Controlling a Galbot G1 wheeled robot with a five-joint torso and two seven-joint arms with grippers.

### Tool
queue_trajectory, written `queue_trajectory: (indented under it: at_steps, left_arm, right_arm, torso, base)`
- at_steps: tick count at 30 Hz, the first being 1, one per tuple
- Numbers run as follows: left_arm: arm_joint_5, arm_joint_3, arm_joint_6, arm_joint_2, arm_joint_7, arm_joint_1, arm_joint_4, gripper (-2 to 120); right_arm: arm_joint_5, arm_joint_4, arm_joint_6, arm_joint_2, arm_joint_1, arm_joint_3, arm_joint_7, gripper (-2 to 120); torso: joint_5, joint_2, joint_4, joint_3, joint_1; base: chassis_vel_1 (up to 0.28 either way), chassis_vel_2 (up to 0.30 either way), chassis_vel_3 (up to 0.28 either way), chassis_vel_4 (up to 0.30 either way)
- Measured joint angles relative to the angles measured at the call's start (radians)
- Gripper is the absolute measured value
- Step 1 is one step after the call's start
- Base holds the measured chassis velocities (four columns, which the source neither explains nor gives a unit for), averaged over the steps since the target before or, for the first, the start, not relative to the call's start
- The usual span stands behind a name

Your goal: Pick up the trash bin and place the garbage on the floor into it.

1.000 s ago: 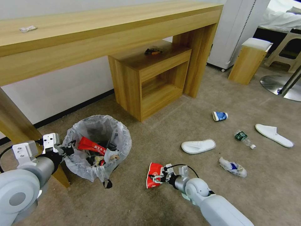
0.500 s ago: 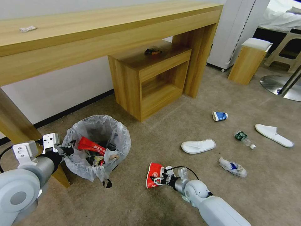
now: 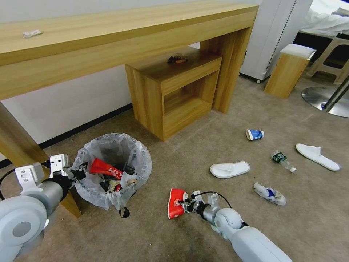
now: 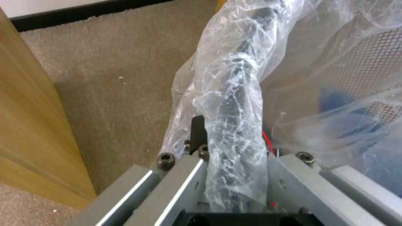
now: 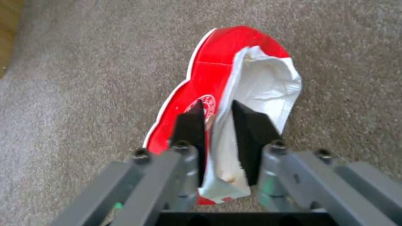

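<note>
Cup (image 3: 175, 203), red and flattened, sits clamped in the right end effector (image 3: 184, 206), low over the floor (image 3: 203, 145) in front of the robot. In the right wrist view the two dark fingers (image 5: 190, 125) pinch the cup's torn white inner wall (image 5: 268, 91), one finger on the red outside and one on the white inside. Compared with a second ago, the cup has shifted slightly toward the robot's left, and its lower edge now reaches closer to the carpet; the right arm has turned with it.

The left end effector (image 3: 74, 173) is closed on the rim of the trash bin (image 3: 112, 167), which stands on the floor beside the table (image 3: 109, 40) leg, just as before. The left wrist view shows the bag-wrapped rim (image 4: 234, 103) running between its fingers. Inside the bin lie a red wrapper (image 3: 105, 168) and other scraps, unchanged.

The remaining litter has not moved: one white slipper (image 3: 229, 169) in the middle of the floor, a second slipper (image 3: 317, 156) far to the right, a blue cup (image 3: 255, 134), a clear bottle (image 3: 283, 160) between the slippers, and a crumpled wrapper (image 3: 269, 193) nearer the robot.
</note>
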Motion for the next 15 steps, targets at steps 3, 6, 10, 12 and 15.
queue_trajectory:
  at_steps: [3, 6, 10, 12, 15]
  left_arm:
    - [0.0, -0.002, 0.0, 0.001, 0.0, 0.001, 0.0, 0]
    - [0.0, -0.003, -0.001, 0.002, 0.0, 0.003, 0.0, 0]
    - [0.0, -0.003, -0.001, 0.004, 0.001, 0.001, 0.0, 0]
    - [-0.001, -0.003, -0.001, 0.004, 0.001, 0.001, 0.0, 0]
    - [-0.001, -0.002, -0.001, 0.006, 0.001, -0.001, 0.002, 0]
  right_arm:
    - [0.0, -0.003, 0.002, 0.001, 0.003, -0.002, 0.001, 7]
    - [0.0, -0.009, 0.003, 0.0, 0.008, -0.006, 0.001, 0]
    - [-0.003, -0.018, 0.013, -0.004, 0.01, -0.006, 0.0, 0]
    - [-0.003, -0.019, 0.014, -0.004, 0.01, -0.007, 0.0, 0]
    - [-0.006, -0.024, 0.021, -0.004, 0.012, -0.007, -0.002, 0]
  torso:
    - [0.0, 0.0, 0.0, 0.0, 0.0]
    - [0.0, 0.0, 0.0, 0.0, 0.0]
    - [0.0, 0.0, 0.0, 0.0, 0.0]
    - [0.0, 0.0, 0.0001, 0.0, 0.0]
    - [0.0, 0.0, 0.0, 0.0, 0.0]
  base:
    - [0.0, 0.0, 0.0, 0.0]
    - [0.0, 0.0, 0.0, 0.0]
    - [0.0, 0.0, 0.0, 0.0]
    - [0.0, 0.0, 0.0, 0.0]
    - [0.0, 0.0, 0.0, 0.0]
